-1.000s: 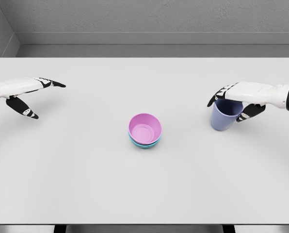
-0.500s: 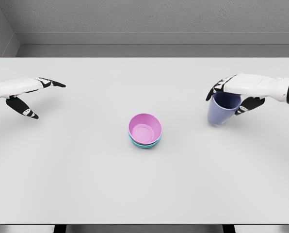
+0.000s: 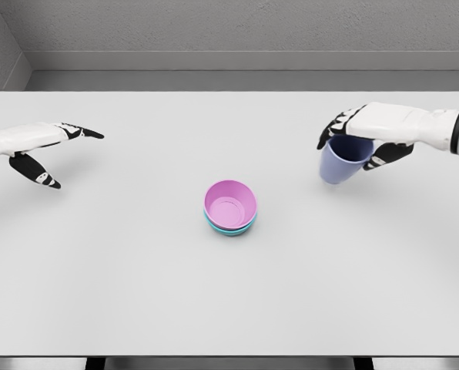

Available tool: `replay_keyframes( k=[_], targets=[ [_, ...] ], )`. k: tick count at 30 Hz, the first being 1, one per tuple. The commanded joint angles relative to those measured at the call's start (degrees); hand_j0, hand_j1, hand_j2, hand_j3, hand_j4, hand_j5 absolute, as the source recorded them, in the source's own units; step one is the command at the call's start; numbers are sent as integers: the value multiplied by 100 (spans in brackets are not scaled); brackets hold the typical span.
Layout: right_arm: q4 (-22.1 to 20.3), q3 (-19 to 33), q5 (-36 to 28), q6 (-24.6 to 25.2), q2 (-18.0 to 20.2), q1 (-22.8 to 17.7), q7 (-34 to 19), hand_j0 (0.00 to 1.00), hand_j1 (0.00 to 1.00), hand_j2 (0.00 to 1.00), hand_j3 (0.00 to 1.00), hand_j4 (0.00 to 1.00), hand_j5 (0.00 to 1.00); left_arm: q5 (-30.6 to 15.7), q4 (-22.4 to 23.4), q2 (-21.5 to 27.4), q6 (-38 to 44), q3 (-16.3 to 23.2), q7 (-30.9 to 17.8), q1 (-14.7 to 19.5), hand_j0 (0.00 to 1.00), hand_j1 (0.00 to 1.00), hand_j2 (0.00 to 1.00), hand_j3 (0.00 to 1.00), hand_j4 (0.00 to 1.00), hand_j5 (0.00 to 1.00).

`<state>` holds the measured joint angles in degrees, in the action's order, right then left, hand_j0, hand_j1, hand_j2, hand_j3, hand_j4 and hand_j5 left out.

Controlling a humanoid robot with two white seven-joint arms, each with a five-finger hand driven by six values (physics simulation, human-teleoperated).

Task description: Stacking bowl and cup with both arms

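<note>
Two bowls sit nested together near the middle of my white desk (image 3: pixel 137 293): a pink bowl (image 3: pixel 230 204) rests inside a teal bowl (image 3: pixel 229 229), and only a thin teal edge shows beneath the pink one. Both stand upright with the open side up.

My right hand (image 3: pixel 364 127) reaches in from the right edge of the view, at the far right part of the desk. Its fingers (image 3: pixel 331 132) are curled around the rim of a lavender-blue cup (image 3: pixel 337 163), gripping it from above, with my thumb on the cup's right side. The cup hangs tilted, its base leaning toward the left and toward the bowls. A soft shadow lies on the desk under it, and the cup appears to be lifted clear of the surface. It is well apart from the nested bowls, to their right and farther back.

My left hand (image 3: pixel 41 150) comes in from the left edge, over the far left of the desk. Its fingers are spread and relaxed, pointing to the right, with the thumb angled down, and they hold nothing. It is well apart from the bowls.
</note>
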<state>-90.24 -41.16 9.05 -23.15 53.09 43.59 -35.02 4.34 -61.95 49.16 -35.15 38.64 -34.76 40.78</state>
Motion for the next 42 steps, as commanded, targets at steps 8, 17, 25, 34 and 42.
replay_keyframes(
  k=[8,17,25,34,42],
  targets=[
    [-275,-14,-26,4,-158,149,2,71,71,71,71,71,71,-39,-1,23,15,-6,4,-9,100,100,100,100,100,100],
    [-697,-6,-26,-5,-193,202,2,71,71,71,71,71,71,-47,-1,23,15,-6,4,-9,100,100,100,100,100,100],
    [-776,-14,-26,4,-308,272,2,70,70,70,70,70,70,-47,-1,23,15,-6,4,0,100,100,100,100,100,100],
    [-978,-50,-26,-5,-413,325,2,70,70,70,70,70,70,-47,-1,32,15,-6,-5,-9,100,100,100,100,100,100],
    [-1014,-85,-17,-31,-562,369,2,70,70,70,70,70,70,-47,-1,32,15,-6,4,-9,100,100,100,100,100,100]
  ],
)
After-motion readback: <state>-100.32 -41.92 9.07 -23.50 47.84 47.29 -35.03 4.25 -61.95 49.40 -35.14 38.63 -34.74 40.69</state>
